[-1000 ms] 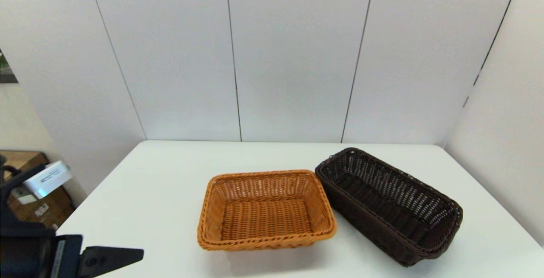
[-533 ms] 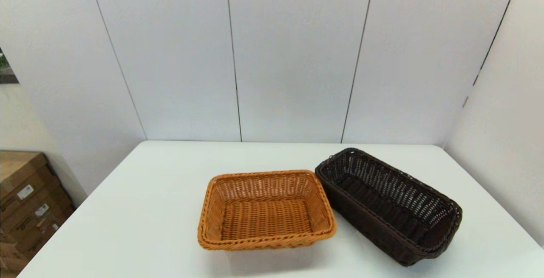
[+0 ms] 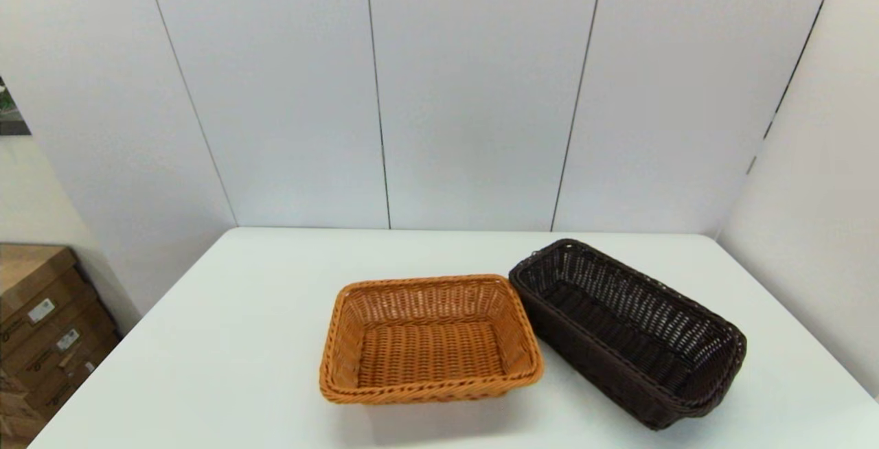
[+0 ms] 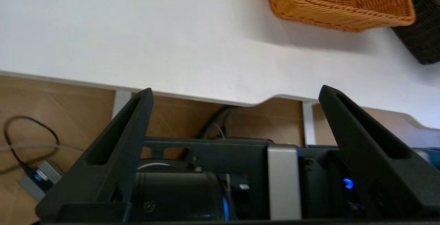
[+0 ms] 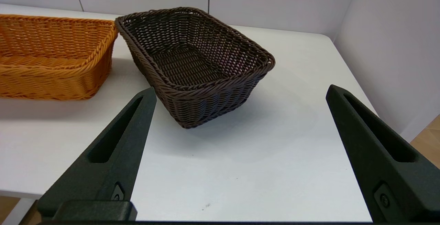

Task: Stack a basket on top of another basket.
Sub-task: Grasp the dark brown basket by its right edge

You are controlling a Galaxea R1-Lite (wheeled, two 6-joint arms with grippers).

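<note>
The dark brown basket (image 3: 628, 331) lies at an angle on the right of the white table (image 3: 226, 339), its near-left corner close against the orange-tan basket (image 3: 429, 339) at the table's middle. Both stand empty and upright. Neither arm shows in the head view. My right gripper (image 5: 240, 92) is open near the table's front right edge, with the dark brown basket (image 5: 194, 63) a short way ahead of its fingers and the orange-tan basket (image 5: 51, 60) beside that. My left gripper (image 4: 235, 92) is open and held low by the table's front edge, the orange-tan basket (image 4: 340, 1) far from it.
White wall panels close the back and right sides of the table. Cardboard boxes (image 3: 41, 325) stand on the floor to the left. Under the table edge, the left wrist view shows the robot's base (image 4: 206, 180) and a cable (image 4: 31, 142).
The left arm, seen at the lower left of the head view a second ago, has dropped out of that view. The baskets have not moved.
</note>
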